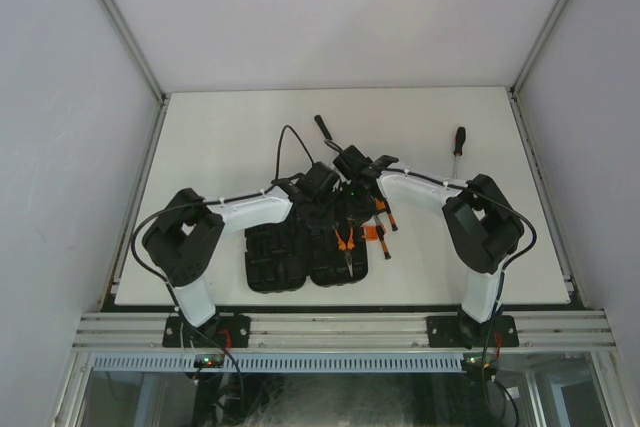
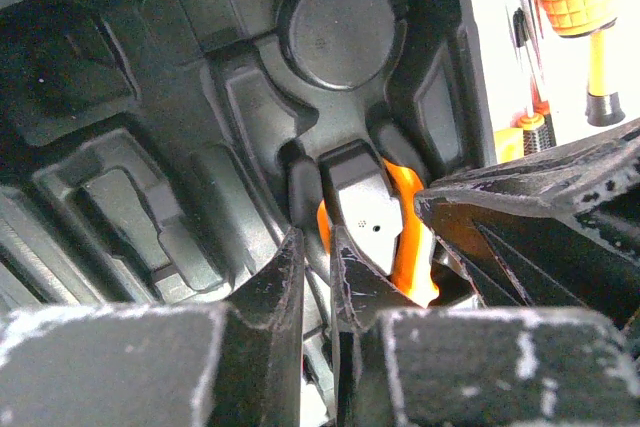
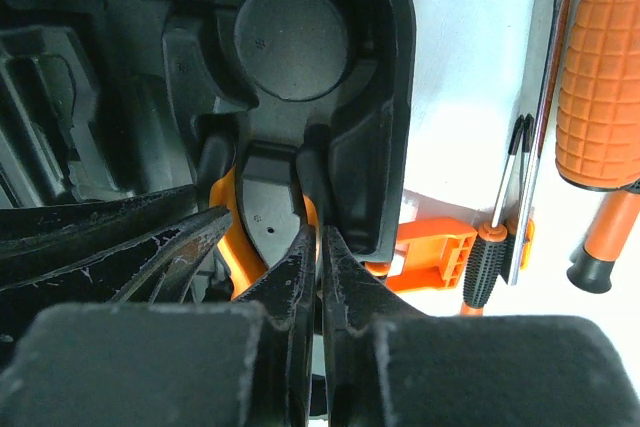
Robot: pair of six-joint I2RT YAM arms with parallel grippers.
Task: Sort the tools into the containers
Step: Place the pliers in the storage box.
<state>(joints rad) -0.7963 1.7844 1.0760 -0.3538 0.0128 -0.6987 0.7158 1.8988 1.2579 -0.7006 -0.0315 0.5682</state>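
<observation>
At mid bench [image 1: 220,137], open case [image 1: 275,257] has both arms crowded over its right half: right tool [image 3: 320,237] closed empty, left tool [image 2: 318,247] jaws a slit apart, grip unclear. Pliers [image 1: 346,242] sit slotted beneath; the two tools could clash or lever them out, case wall tight, free room only beyond. Screwdrivers [image 1: 383,222] lie loose beside the rim.
</observation>
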